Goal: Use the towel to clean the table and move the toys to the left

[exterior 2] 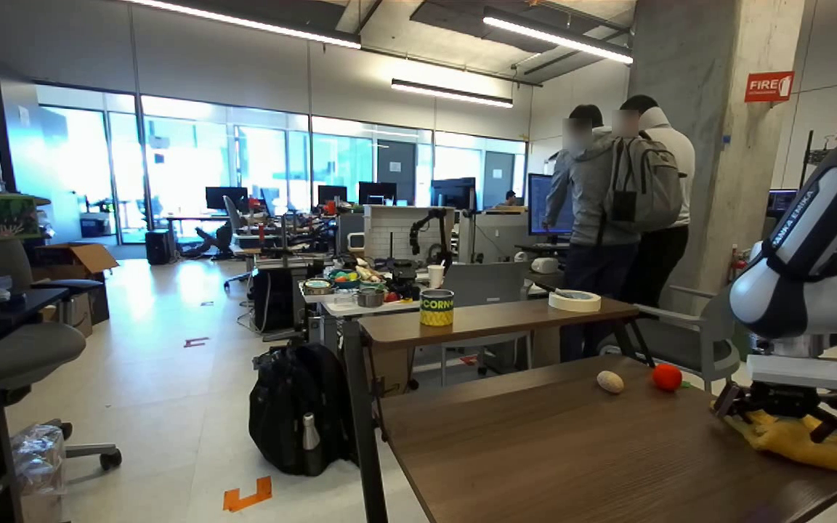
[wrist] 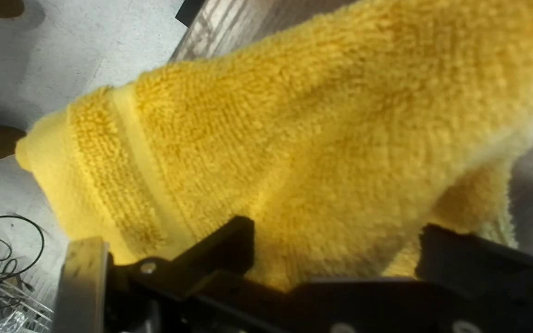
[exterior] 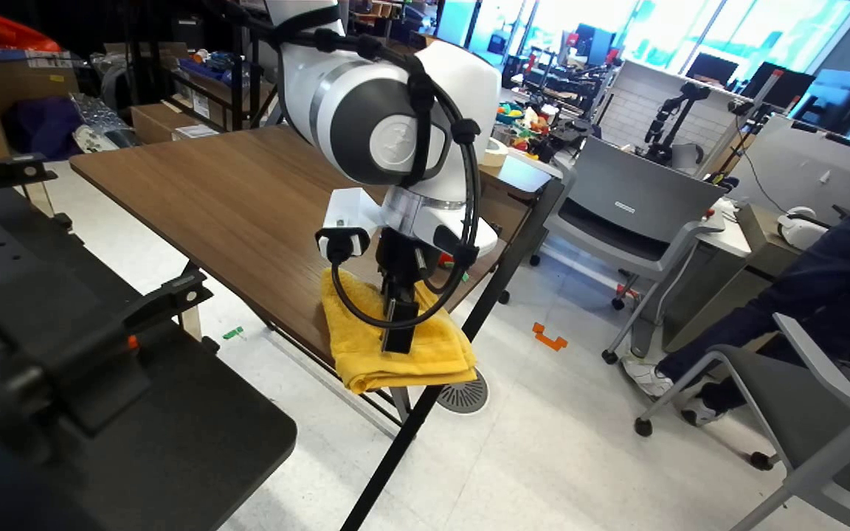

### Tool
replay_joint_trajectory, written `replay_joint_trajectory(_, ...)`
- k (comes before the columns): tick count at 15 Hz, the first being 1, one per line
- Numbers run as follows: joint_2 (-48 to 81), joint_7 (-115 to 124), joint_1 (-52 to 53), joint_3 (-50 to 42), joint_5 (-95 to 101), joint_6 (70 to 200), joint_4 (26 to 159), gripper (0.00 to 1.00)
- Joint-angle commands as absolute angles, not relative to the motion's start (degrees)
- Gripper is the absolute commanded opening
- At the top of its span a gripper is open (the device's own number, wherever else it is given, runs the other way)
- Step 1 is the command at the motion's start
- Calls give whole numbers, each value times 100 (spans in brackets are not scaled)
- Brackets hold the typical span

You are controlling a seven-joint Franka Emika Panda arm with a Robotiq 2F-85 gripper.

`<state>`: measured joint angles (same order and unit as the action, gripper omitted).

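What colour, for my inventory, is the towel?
The towel is yellow with a paler band near one end, clearest in the wrist view.

Both exterior views overlook the table (exterior: 226,199) from farther back, the wrist view facing the towel (wrist: 303,152) close up.

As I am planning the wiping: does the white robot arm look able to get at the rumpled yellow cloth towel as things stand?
Very likely yes: its open black pincer is right over the towel, and no object shows between them.

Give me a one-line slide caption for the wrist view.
Gripper with jaws spread wide over a yellow towel that juts past the edge of the table.
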<state>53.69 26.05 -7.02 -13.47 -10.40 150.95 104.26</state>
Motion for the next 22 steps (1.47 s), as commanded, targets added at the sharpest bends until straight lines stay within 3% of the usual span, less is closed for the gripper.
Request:
replay_joint_trajectory(1,5382,2574,-677,-1376,-1087,15071,10398,100)
replay_joint_trajectory(11,5202,2508,-479,-1258,-1056,15441,10746,100)
replay_joint_trajectory(21,4877,2308,94,-1269,-861,16738,11802,100)
replay_joint_trajectory(22,5164,2316,-286,-1291,-1032,16128,11086,100)
